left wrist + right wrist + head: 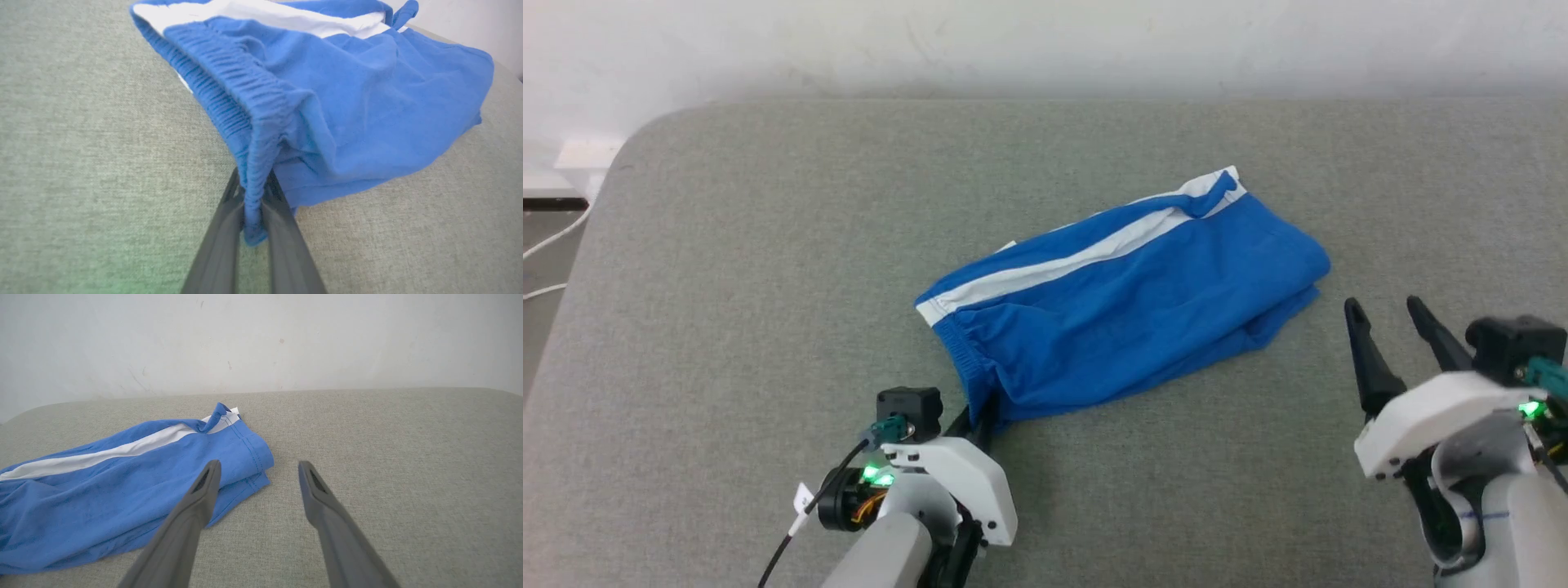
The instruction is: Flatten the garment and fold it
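The blue shorts point(1119, 306) lie folded over in the middle of the grey table, a white stripe point(1062, 265) running along their far edge. My left gripper point(978, 420) is shut on the near end of the gathered elastic waistband point(253, 134), which rises a little off the cloth between my fingers point(220, 237). My right gripper point(1387, 314) stands open to the right of the shorts, nothing between its fingers point(196, 510). From the right wrist, the hemmed leg end point(245, 457) shows beyond the gap between the fingertips.
The grey fabric-covered table point(727, 286) has a rounded far-left corner and runs up to a white wall point(1045, 41). White cables point(551, 245) lie on the floor off the left edge.
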Controlling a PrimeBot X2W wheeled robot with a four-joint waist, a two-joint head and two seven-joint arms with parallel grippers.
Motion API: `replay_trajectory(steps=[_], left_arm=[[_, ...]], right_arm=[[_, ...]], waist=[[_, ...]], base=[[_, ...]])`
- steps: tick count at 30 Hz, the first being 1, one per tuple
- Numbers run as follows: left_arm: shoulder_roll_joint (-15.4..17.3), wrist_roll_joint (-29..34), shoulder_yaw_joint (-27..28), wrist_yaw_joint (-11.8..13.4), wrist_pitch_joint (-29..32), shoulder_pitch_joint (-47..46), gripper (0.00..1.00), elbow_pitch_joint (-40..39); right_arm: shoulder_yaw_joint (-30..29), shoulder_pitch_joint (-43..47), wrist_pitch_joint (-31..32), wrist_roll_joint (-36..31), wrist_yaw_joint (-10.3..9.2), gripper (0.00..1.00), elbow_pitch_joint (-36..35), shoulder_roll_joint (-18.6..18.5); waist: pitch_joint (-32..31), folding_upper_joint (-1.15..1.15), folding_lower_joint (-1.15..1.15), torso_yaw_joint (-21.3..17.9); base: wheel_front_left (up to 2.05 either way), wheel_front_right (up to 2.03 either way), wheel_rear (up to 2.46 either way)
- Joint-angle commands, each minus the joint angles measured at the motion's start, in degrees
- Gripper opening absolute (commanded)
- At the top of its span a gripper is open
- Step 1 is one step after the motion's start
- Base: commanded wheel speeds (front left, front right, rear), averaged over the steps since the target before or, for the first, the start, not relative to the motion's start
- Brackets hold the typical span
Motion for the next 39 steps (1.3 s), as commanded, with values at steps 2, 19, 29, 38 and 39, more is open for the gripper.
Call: replay_trajectory(steps=[2,19,29,38,39], left_arm=[[-0.2,-0.2,-0.8,-0.7,0.5,-0.3,0.00,0.6],[-1.4,-0.3,-3.5,-2.1,0.2,-3.0,0.00,-0.8],[-1.5,-1.1,-3.5,-2.3,-0.6,-3.3,0.00,0.8],[1.2,-1.3,-4.1,-2.9,0.8,-1.1,0.00,-2.6],[1.7,-1.5,-4.1,-2.9,1.2,-0.6,0.00,-3.5]], right_arm=[[-0.7,-3.1,1.4,-1.1,-0.05,1.00,1.3,0.2],[-7.9,-24.0,15.2,-9.6,-0.05,1.00,32.0,0.2],[-8.2,-23.4,24.7,-13.3,-0.05,0.00,32.5,0.2],[-7.0,-12.0,21.7,-5.7,-0.05,0.00,14.8,0.2],[-6.7,-9.8,22.2,-4.7,-0.05,0.00,12.0,0.2]], waist=[[0.3,0.00,0.00,0.8],[4.6,0.00,0.00,6.4],[4.2,0.00,0.00,6.7],[-0.6,0.00,0.00,5.7],[-1.2,0.00,0.00,5.4]], base=[[0.00,0.00,0.00],[0.00,0.00,0.00],[0.00,0.00,0.00],[0.00,0.00,0.00],[0.00,0.00,0.00]])
